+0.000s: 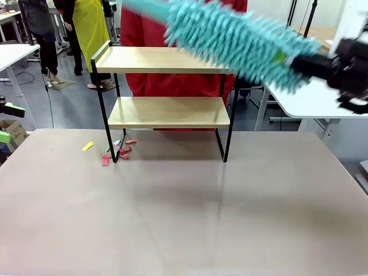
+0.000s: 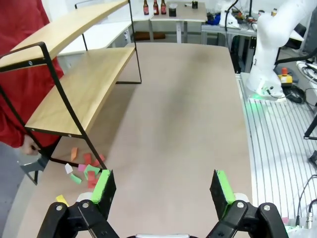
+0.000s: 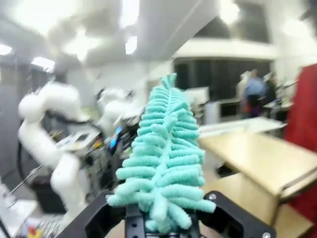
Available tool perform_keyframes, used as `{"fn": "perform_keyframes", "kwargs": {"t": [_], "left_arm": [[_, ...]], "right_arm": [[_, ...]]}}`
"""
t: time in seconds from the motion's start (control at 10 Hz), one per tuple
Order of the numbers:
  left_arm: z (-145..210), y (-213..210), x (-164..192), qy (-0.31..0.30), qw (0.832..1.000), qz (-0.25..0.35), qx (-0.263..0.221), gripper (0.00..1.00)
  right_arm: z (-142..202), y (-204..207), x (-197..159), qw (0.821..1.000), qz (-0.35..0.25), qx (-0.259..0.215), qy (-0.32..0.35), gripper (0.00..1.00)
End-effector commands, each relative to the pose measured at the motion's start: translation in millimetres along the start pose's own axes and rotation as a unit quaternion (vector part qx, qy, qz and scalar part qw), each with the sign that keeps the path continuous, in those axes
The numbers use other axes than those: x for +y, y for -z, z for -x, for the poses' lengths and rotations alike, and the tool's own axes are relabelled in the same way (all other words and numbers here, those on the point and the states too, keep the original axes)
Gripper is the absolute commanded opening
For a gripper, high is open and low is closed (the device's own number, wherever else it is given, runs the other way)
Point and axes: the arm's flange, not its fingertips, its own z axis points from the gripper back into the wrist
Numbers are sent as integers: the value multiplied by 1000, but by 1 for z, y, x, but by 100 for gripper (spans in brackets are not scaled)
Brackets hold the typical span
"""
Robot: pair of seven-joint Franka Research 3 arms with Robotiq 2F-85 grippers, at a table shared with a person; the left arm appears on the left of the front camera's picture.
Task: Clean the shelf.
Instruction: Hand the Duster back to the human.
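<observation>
The right gripper (image 3: 163, 225) is holding a teal fluffy duster (image 1: 236, 40), jaws clamped on its fluffy end, raised at about two o'clock over the shelf (image 1: 164, 86). To sweep well, the duster should be coming down flat onto the top board and travelling along its length, clear of the raised side rail. The shelf is standing at twelve o'clock on the worktop (image 1: 184, 207), two pale boards in a thin black frame, both looking bare, though blur is hiding fine dust. Coloured paper scraps (image 1: 115, 152) are lying by its near-left leg. The left gripper (image 2: 163, 191) is waiting, jaws apart.
</observation>
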Motion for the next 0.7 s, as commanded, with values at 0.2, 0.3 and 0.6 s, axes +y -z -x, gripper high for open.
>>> {"fn": "perform_keyframes", "kwargs": {"t": [0.2,0.3,0.6], "left_arm": [[-2,1,0,0,1000,-5,-13,100],[-2,1,0,0,1000,-5,-13,100],[-2,1,0,0,1000,-5,-13,100]], "right_arm": [[-20,-71,1,963,259,-67,-25,16],[-20,-89,-2,950,303,-69,-22,16],[-10,-136,-9,901,428,-60,-20,16]]}}
